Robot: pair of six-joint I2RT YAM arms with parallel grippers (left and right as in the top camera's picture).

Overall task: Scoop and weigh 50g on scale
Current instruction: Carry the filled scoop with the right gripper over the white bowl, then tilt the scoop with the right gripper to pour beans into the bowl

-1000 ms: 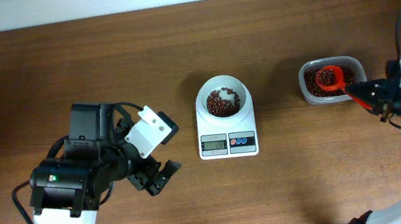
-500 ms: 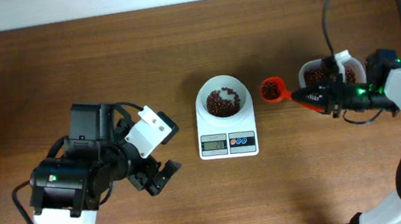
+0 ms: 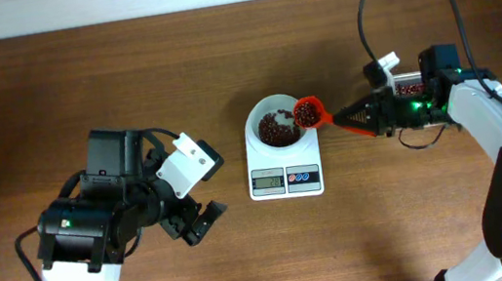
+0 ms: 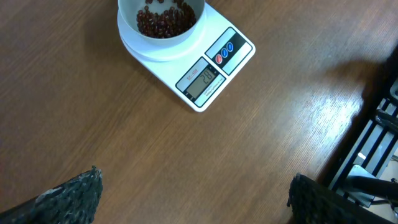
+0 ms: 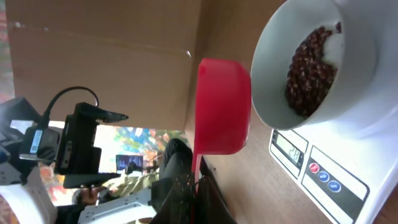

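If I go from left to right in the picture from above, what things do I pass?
The left arm's fingers, open → white scale holding beans → red scoop at the scale's right edge → right arm's fingers, shut on the scoop's handle.

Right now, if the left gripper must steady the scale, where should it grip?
Probably the scale's flat left edge, coming in low from the left gripper's side. The base is thin there, clear of the display, and the scoop hangs over the bowl's right rim.
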